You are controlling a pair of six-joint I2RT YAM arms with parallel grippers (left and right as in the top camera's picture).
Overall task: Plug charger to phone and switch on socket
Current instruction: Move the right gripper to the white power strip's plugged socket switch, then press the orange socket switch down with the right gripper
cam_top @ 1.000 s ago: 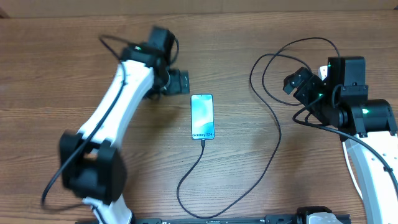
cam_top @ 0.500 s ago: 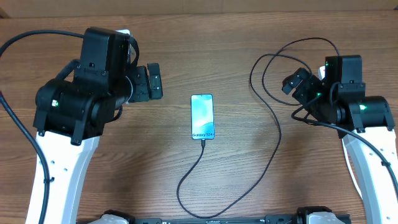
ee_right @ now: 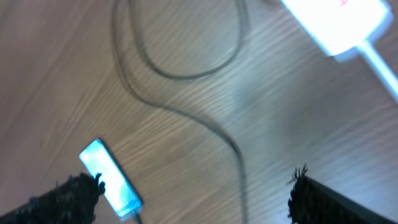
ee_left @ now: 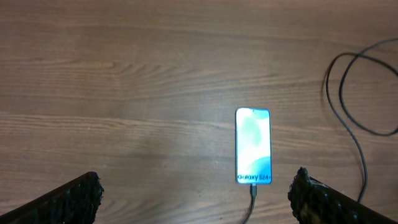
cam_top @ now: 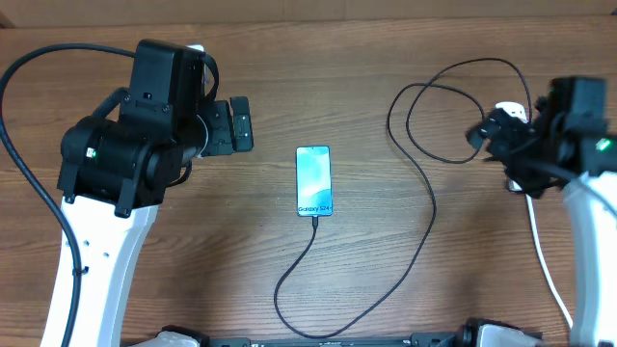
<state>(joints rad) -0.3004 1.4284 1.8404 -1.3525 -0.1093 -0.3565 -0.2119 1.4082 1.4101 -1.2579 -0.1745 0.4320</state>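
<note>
Right gripper (cam_top: 490, 133) shifted rightward, near the socket (ee_right: 333, 22)

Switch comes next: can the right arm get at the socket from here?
Probably yes: the right gripper is open and close to the socket, whose visible end is uncovered; the charger runs into it.

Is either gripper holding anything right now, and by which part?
Nothing is held. The left gripper and right gripper are both open with nothing between the fingers; the charger lies untouched.
</note>
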